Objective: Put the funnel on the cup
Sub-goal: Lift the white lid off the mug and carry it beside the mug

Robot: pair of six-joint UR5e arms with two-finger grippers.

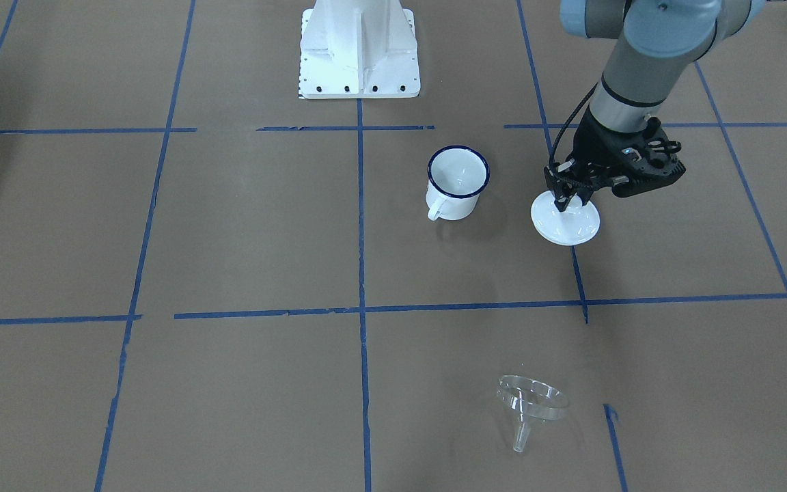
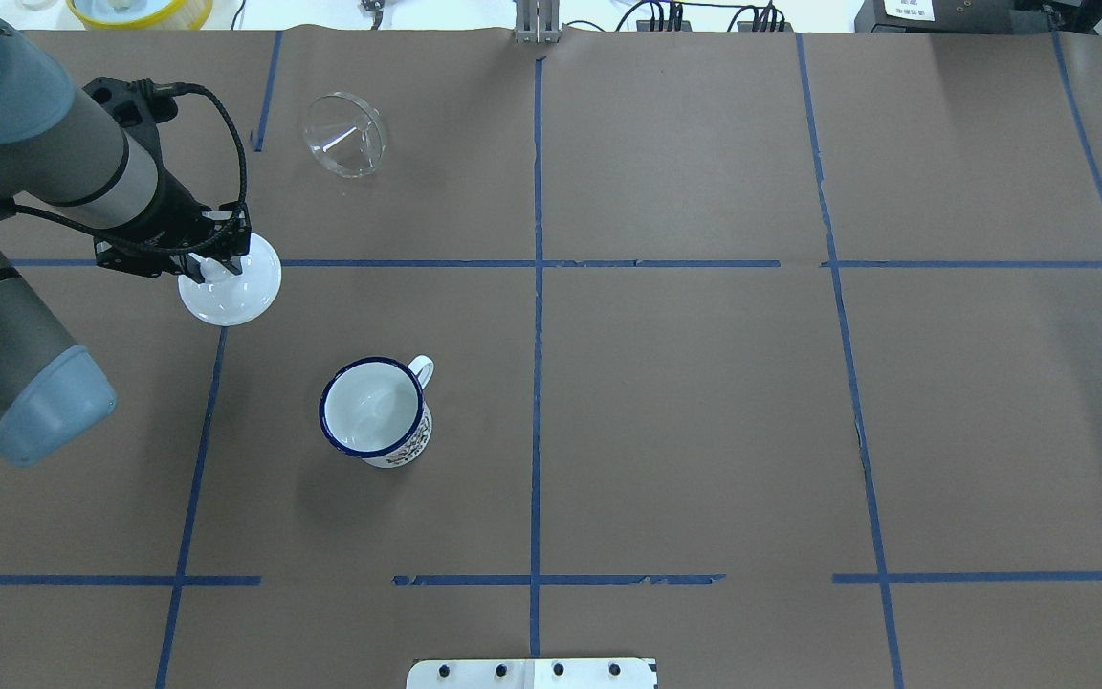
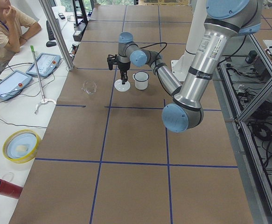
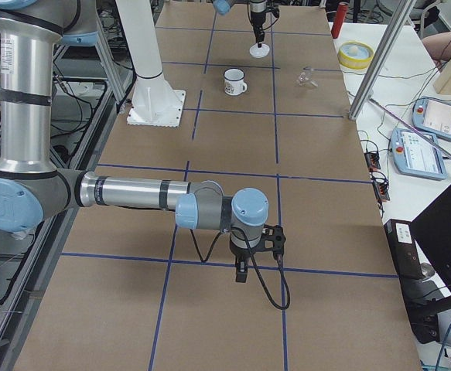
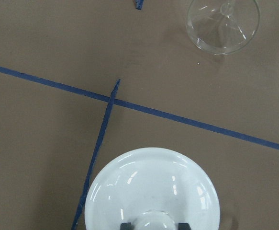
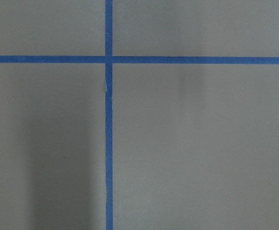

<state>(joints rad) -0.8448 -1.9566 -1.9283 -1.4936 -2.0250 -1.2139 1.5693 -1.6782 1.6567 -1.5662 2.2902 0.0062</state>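
Covering the table [image 2: 704,431]: brown paper with a blue tape [image 2: 537,383] grid. White pedestal [image 1: 359,48] at the robot edge, operator [image 3: 5,28] seated across from it. Left gripper [image 1: 566,199] clenched on the knob of the white lid [image 1: 574,229], which is over a tape line near the cup [image 2: 374,411]. Right gripper [image 4: 242,272] hangs over bare paper, well apart; its fingers are open. Cup upright, empty, handle toward the operator side. Funnel [image 2: 345,134] tipped on its side beyond the lid, well apart from the cup.

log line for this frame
left gripper shut on knob of lid | cup upright, uncovered | funnel on its side, untouched | right gripper away, open
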